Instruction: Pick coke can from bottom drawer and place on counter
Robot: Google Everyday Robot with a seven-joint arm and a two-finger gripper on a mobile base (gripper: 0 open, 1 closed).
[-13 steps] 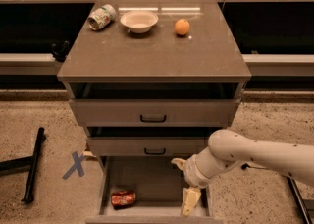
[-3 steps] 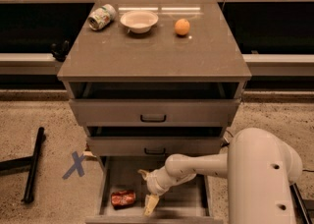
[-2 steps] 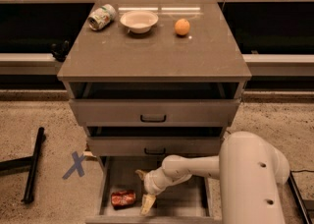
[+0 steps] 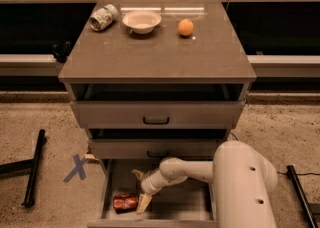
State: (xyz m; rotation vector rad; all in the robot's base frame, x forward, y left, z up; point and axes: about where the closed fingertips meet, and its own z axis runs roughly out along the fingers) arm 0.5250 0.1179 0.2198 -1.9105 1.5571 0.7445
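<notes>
gripper [image 4: 139, 189] beside coke can [image 4: 125, 202], bottom drawer [image 4: 181, 203]

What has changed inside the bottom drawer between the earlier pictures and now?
The gripper moved leftward in the view across the bottom drawer, from its right side to just beside the coke can, fingers open, holding nothing. The can lies where it was; nothing on the counter moved.

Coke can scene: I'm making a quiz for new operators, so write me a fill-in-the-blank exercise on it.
The coke can lies in the bottom drawer, which is pulled ____.
The hand, fingers apart, is inside that ____, right beside the can.
On the counter, the bowl stands between the green-and-white can and the ____.
Missing words: open; drawer; orange.
</notes>
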